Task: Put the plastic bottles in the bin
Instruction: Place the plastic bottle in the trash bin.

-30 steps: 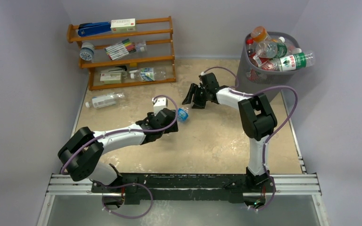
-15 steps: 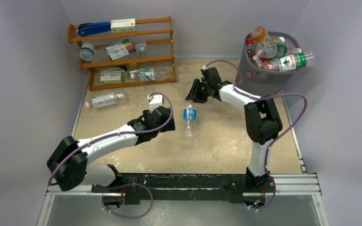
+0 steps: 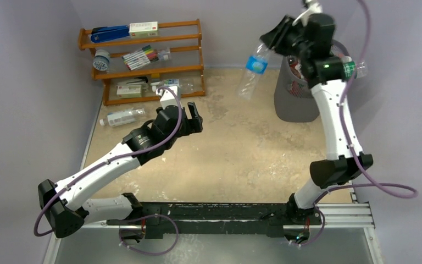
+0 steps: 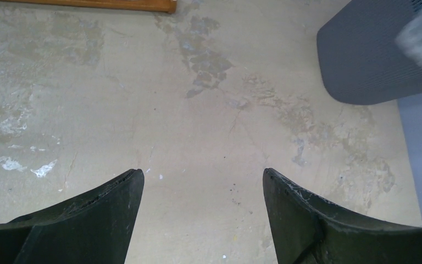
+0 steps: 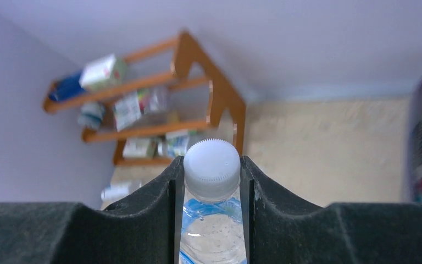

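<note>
Dangling from the right gripper (image 3: 267,43), the clear bottle (image 3: 251,69) is pinched at its white cap, jaws clamped tight on either side. That grip lets the body hang free below, tilted, base down, and it looks set up for a clean drop. It's high in the air, just left of the bin (image 3: 294,104) and not over the rim yet. That bin looks heaped already! Meanwhile the left gripper (image 4: 203,184) is spread wide and empty, well above the table (image 4: 198,126). A second bottle (image 3: 122,117) lies by the shelf rack (image 3: 143,71).
</note>
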